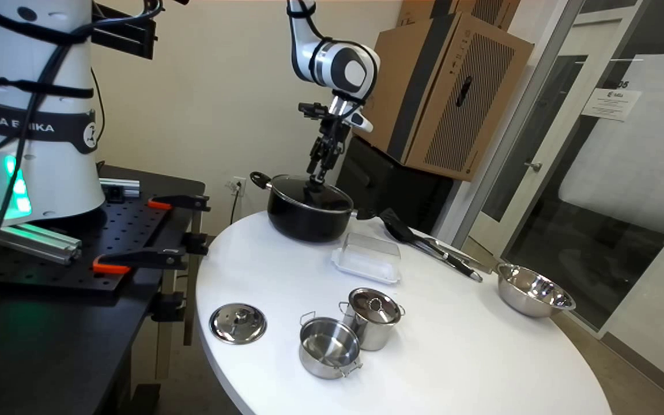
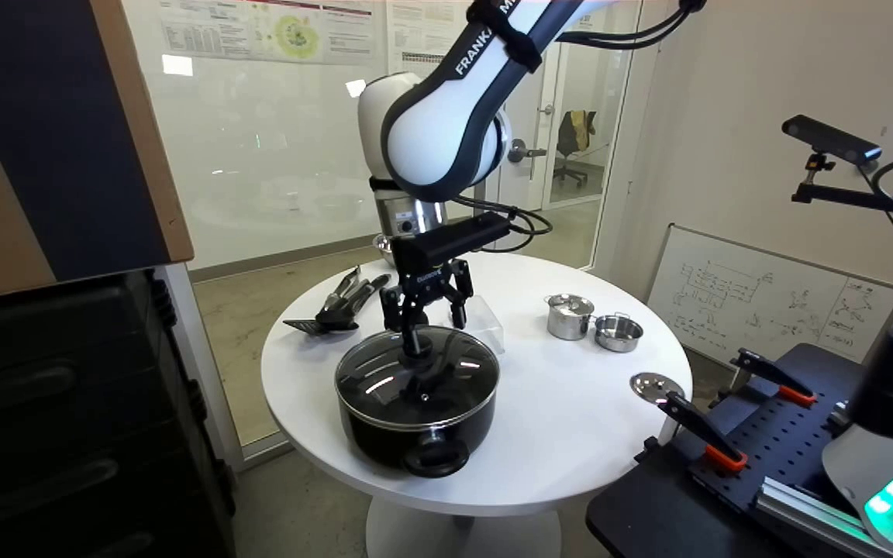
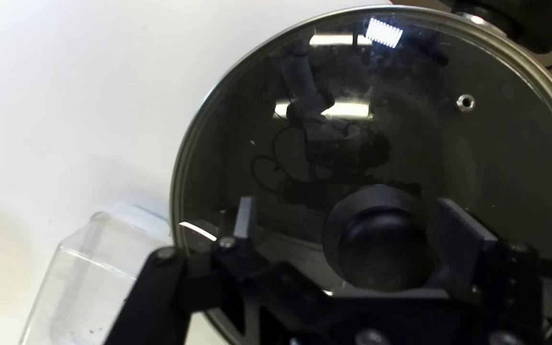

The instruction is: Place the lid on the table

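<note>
The glass lid [image 3: 367, 158] sits on the black pot [image 1: 306, 222] upon the white bench [image 1: 459, 351]. In the wrist view the pincer [image 3: 355, 220] is spread apart, pads [image 3: 463, 230] either side of the knob [image 3: 385, 247], which looks nearer the three-o'clock one; closing so off-centre might skid the lid. Carried toward eight o'clock there, it could clip the clear container [image 3: 98, 268].

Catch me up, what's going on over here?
The robot arm has its pincer open around the dark knob of the glass lid, not closed on it. The lid sits on the black pot, which stands on the white table; the lid itself is not yet set down there.
</note>
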